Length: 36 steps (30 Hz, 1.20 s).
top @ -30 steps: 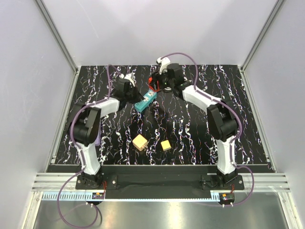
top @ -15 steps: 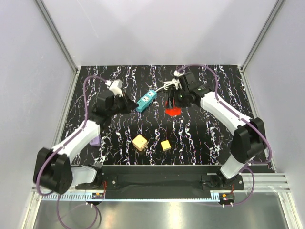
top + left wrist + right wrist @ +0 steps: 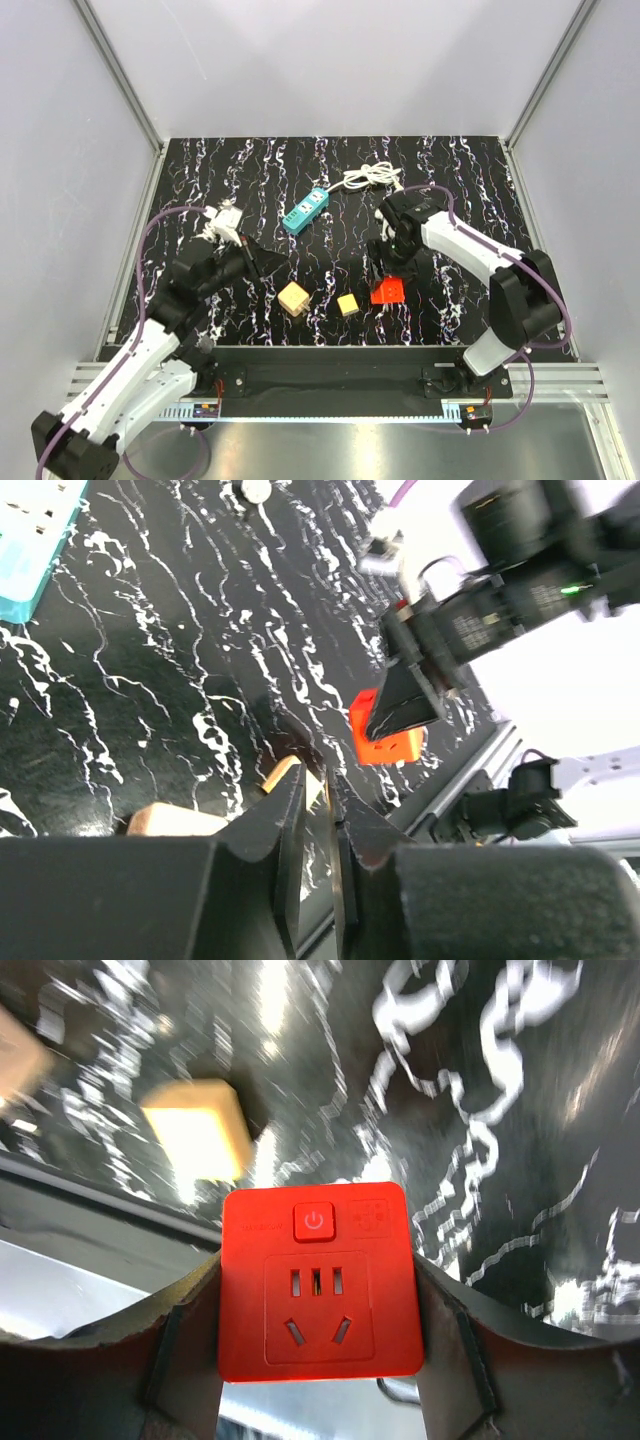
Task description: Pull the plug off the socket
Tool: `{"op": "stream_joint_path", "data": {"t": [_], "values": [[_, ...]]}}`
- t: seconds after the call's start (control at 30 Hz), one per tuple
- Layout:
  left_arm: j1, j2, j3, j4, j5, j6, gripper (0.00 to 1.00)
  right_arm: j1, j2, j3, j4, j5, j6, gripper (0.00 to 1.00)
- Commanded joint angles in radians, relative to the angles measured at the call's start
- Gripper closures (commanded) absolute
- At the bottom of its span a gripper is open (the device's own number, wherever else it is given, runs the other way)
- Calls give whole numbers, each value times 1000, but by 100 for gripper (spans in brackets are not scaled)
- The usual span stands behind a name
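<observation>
Left claw (image 3: 318, 780) stands barely parted, while right claw (image 3: 318, 1310) clamps the red plug (image 3: 387, 291).

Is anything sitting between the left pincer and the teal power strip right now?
Nothing visible. From above, only bare tabletop lies between the left pincer and the teal power strip. Both tan blocks lie off that line, and the right pincer holds the red plug well clear.

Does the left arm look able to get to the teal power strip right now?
Probably yes. Only bare table lies between the left gripper and the teal power strip, and the right gripper, holding the red plug, is well clear.
</observation>
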Motion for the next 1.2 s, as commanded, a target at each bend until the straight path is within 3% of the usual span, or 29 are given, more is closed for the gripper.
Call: {"op": "stream_joint_path", "data": {"t": [0.0,0.3,0.47,0.63,0.67,0.7,0.97,1.03,1.17], "values": [[-9,-78,-28,-42,-9,-25,82,12,27,-28,-72,-8,17,100],[-24,-144,-47,-91,-12,-32,81,43,129,-2,-8,3,50,91],[-23,-177,-45,-132,-29,-23,80,60,183,1,40,21,76,81],[-24,-175,-54,-139,-37,-37,80,66,177,-4,89,90,114,61],[-24,-175,-54,-139,-34,-35,79,66,175,-7,103,95,122,50],[-24,-175,-54,-140,-32,-32,79,66,171,-8,109,96,125,45],[-29,-175,-53,-140,-38,-35,76,74,162,10,130,93,125,21],[-27,-177,-51,-140,-38,-35,75,75,142,12,130,87,123,6],[-27,-178,-60,-142,-49,-38,71,81,88,10,132,86,113,0]]}}
